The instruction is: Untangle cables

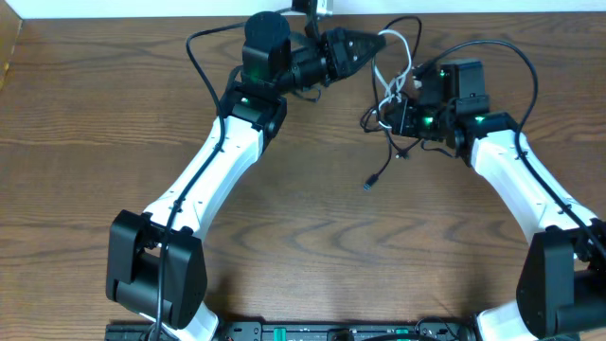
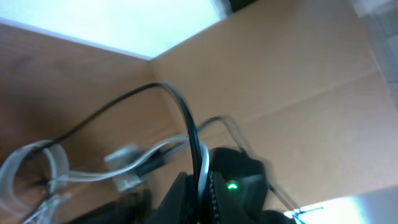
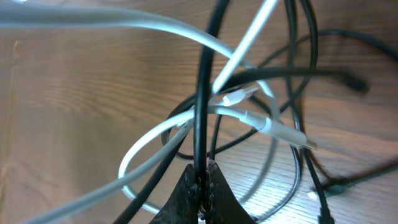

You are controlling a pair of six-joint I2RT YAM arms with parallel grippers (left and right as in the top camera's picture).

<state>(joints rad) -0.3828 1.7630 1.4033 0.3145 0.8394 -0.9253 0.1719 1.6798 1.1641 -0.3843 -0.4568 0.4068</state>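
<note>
**Wood-Grain Table, Knot Strung Between Two Closed Grips**

Brown wood-grain table [image 1: 312,218] lies beneath both arms. The right gripper [image 3: 202,183] has its fingers pressed together on the black cord [image 3: 200,93], which rises straight from the tips through white loops. The left gripper [image 1: 377,43] is closed too, pinching the white cord [image 1: 402,57]. A black strand runs alongside, and I cannot tell if it is caught as well. The knot [image 1: 393,95] hangs between the two sets of fingertips. It is best drawn apart slowly, watching which loop tightens and easing off if one cinches. No brand or writing is legible.
</note>
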